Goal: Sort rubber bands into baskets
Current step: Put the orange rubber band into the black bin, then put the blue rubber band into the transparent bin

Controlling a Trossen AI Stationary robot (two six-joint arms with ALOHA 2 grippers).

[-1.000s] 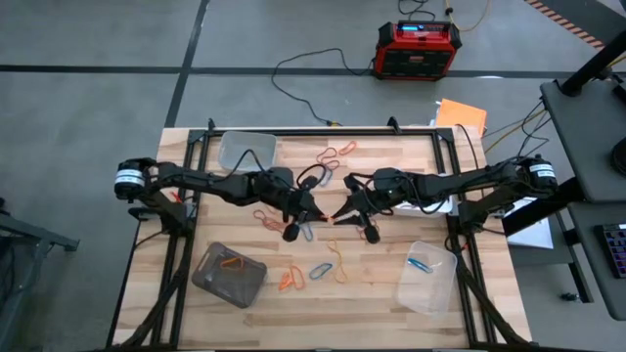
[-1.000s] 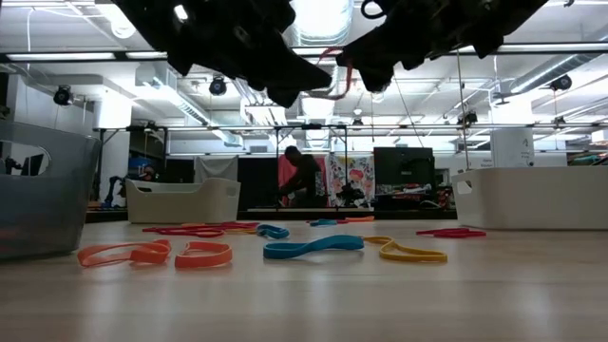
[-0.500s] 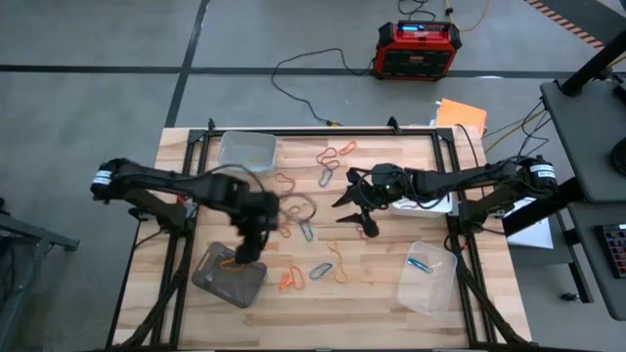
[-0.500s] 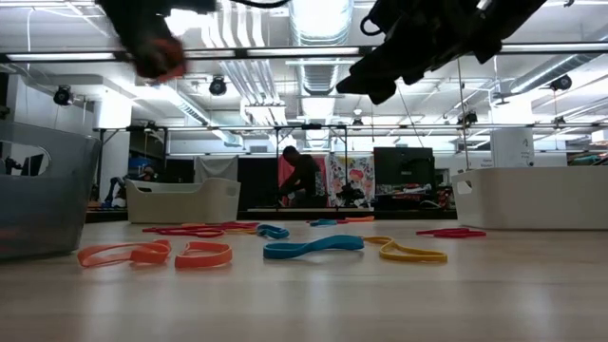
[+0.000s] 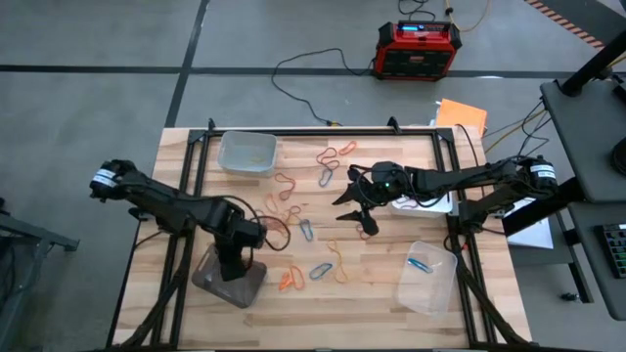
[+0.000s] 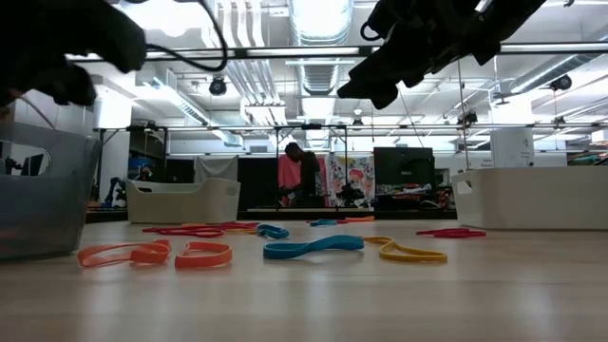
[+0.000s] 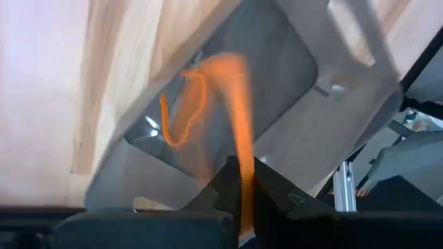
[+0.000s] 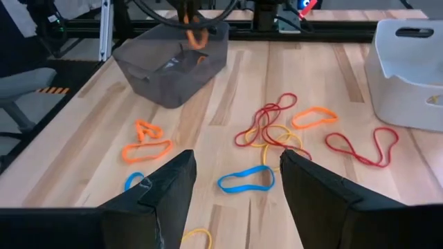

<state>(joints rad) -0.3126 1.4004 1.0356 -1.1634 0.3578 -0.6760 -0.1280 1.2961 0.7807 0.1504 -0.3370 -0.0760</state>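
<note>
Left hand [image 5: 233, 266] now over, perhaps hiding, grey basket [image 5: 249, 286]

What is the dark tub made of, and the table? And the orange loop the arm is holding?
The grey-brown tub looks like smoky see-through plastic: a band shows through its wall. The table looks like pale wooden planks, with grain lines. The orange band in the left gripper seems stretchy rubber, hanging limp.

Pale wood-grain tabletop [image 5: 381, 284], black frame rails. Smoky grey-brown tub [image 8: 173, 59] with an orange band [image 7: 181, 114] lying inside; another orange band [image 7: 239, 124] in the dark left end effector [image 7: 242, 194]. White tub [image 8: 408, 66] beyond. Loose bands: red [image 8: 360, 146], blue [image 8: 243, 180], orange [image 8: 147, 150], yellow [image 6: 404, 251]. Red-and-black box [image 5: 418, 49] sits on grey floor.
</note>
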